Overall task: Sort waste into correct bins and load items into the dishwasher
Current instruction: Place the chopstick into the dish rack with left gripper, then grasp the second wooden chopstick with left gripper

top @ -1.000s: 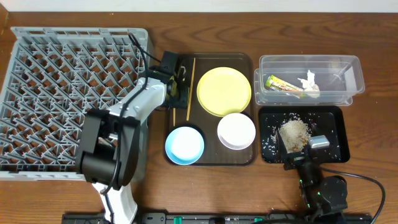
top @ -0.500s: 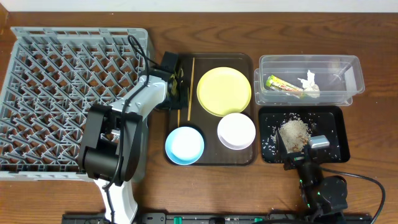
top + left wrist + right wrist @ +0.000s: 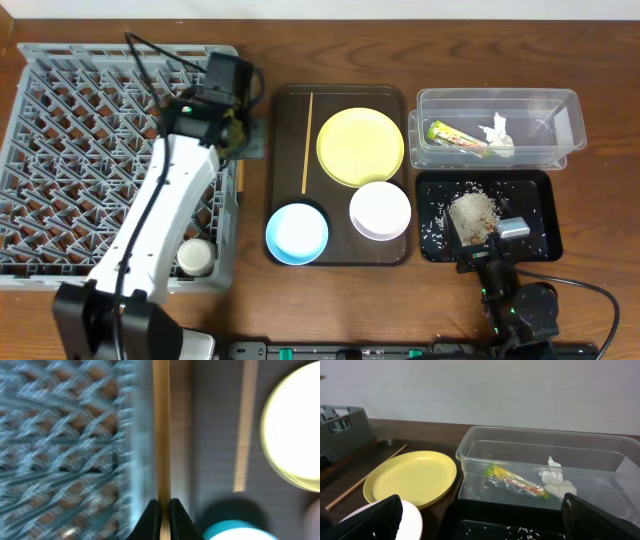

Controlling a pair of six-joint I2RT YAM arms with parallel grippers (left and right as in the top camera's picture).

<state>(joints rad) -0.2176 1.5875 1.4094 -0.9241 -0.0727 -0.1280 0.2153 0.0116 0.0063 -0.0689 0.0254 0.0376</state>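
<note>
My left gripper (image 3: 240,135) (image 3: 161,510) hovers over the right edge of the grey dish rack (image 3: 90,150) (image 3: 60,435), shut on a wooden chopstick (image 3: 161,435). The other chopstick (image 3: 306,140) (image 3: 243,435) lies on the brown tray beside the yellow plate (image 3: 360,146) (image 3: 412,477). The blue bowl (image 3: 297,232) and the white bowl (image 3: 380,210) sit at the tray's front. In the clear tub (image 3: 570,125) lie the wrapper (image 3: 455,135) (image 3: 515,480) and the tissue (image 3: 497,130). The black tray (image 3: 535,200) holds the rice heap (image 3: 473,212). My right gripper (image 3: 487,238) (image 3: 485,525) rests open above it.
The brown serving tray (image 3: 340,255) stands between the rack and the two bins. Loose rice grains are scattered across the black tray. The left arm stretches diagonally over the rack's right side. A cable trails from the right arm's base at the table's front edge.
The left gripper shut on a chopstick, lifted it off the brown tray and swung left to the rack's edge. One chopstick is left on the tray. The right arm has not moved.
</note>
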